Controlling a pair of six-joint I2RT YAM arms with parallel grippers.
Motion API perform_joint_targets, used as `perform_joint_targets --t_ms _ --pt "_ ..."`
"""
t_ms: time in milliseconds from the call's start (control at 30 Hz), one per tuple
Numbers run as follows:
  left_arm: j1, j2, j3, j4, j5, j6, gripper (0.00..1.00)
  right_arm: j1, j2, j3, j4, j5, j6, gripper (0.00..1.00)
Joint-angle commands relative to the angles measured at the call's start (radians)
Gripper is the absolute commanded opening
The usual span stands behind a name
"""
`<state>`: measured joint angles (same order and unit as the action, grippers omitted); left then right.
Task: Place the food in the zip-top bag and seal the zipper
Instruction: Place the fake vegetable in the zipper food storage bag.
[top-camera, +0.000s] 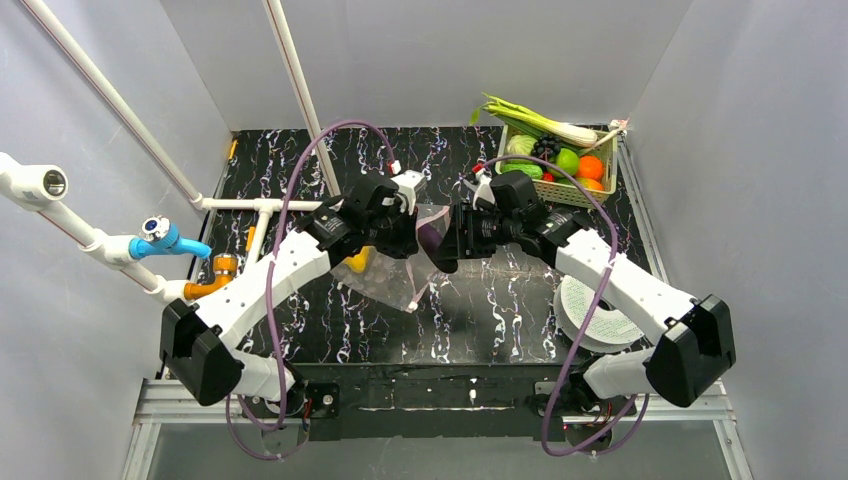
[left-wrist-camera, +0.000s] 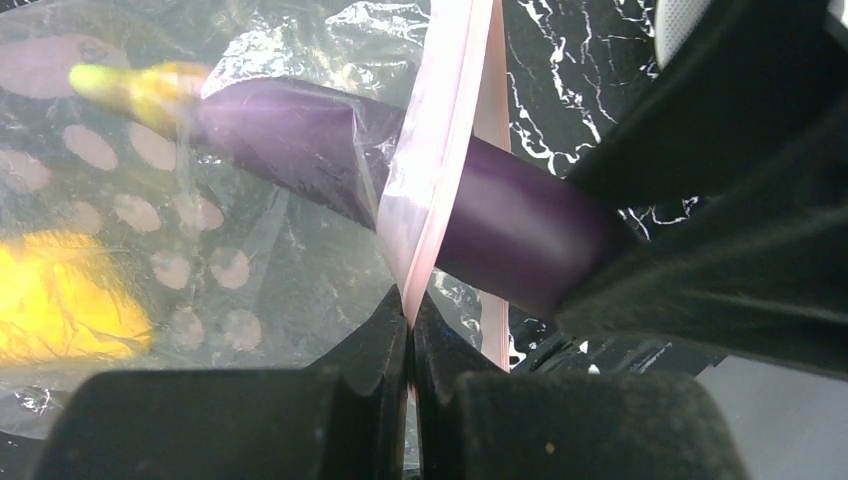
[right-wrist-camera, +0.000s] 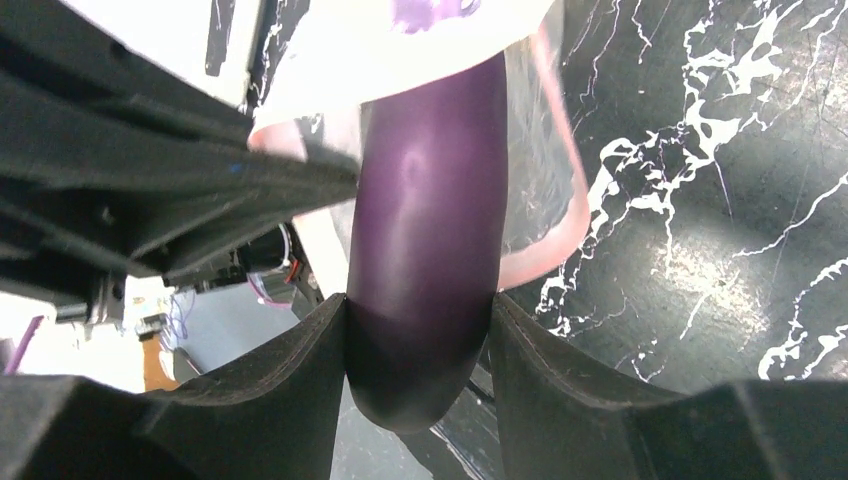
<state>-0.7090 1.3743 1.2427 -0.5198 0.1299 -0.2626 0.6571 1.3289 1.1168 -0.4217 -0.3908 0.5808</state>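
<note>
Closest to the right wrist camera are the 2 black fingers of the right gripper (right-wrist-camera: 418, 300). They squeeze the round back end of a purple eggplant (right-wrist-camera: 425, 200), with a finger on each side of it. From there the eggplant points away from the gripper and into the open mouth of the zip-top bag (right-wrist-camera: 535, 150).

Up close in the left wrist view, the left gripper (left-wrist-camera: 411, 305) is pinched tight. Its 2 fingertips press together on the pink zipper (left-wrist-camera: 445, 130) at the edge of the bag. The zipper runs straight up from the fingertips and crosses over the middle of the eggplant. The front half of the eggplant lies under the clear crinkly plastic, inside the bag. The back half sticks out to the right, toward the other gripper. A yellow food (left-wrist-camera: 60, 300) sits deeper in the bag, apart from the eggplant.

From above, both grippers meet nose to nose near the middle of the black counter (top-camera: 480, 320). The bag hangs between them and trails down onto the counter. A pale basket (top-camera: 600, 195) stands at the far right corner, well apart from the bag. It holds an orange food (top-camera: 590, 167) and a green food (top-camera: 567, 160), and a long leek (top-camera: 535, 120) lies across its top.
</note>
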Motion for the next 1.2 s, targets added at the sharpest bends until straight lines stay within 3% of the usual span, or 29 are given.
perform_joint_targets --t_ms 0,100,300,567,767,1033,1167 --pt "-0.002 -0.077 -0.018 0.033 0.045 -0.003 0.00 0.009 0.032 0.061 0.093 0.013 0.049 0.01" --pt "-0.003 -0.091 -0.024 0.042 0.056 -0.004 0.00 0.009 0.060 0.083 0.101 0.013 0.060 0.03" --pt "-0.002 -0.100 -0.023 0.043 0.061 -0.004 0.00 0.009 0.105 0.113 0.127 0.007 0.087 0.16" --pt "-0.001 -0.110 -0.026 0.044 0.052 -0.003 0.00 0.019 0.137 0.129 0.130 0.011 0.083 0.60" --pt "-0.003 -0.113 -0.029 0.048 0.050 -0.004 0.00 0.020 0.120 0.119 0.109 0.031 0.067 0.77" --pt "-0.003 -0.102 -0.028 0.048 0.050 -0.007 0.00 0.022 0.084 0.100 0.098 0.048 0.052 0.78" --pt "-0.002 -0.108 -0.031 0.049 0.039 -0.007 0.00 0.021 0.054 0.092 0.086 0.064 0.038 0.74"
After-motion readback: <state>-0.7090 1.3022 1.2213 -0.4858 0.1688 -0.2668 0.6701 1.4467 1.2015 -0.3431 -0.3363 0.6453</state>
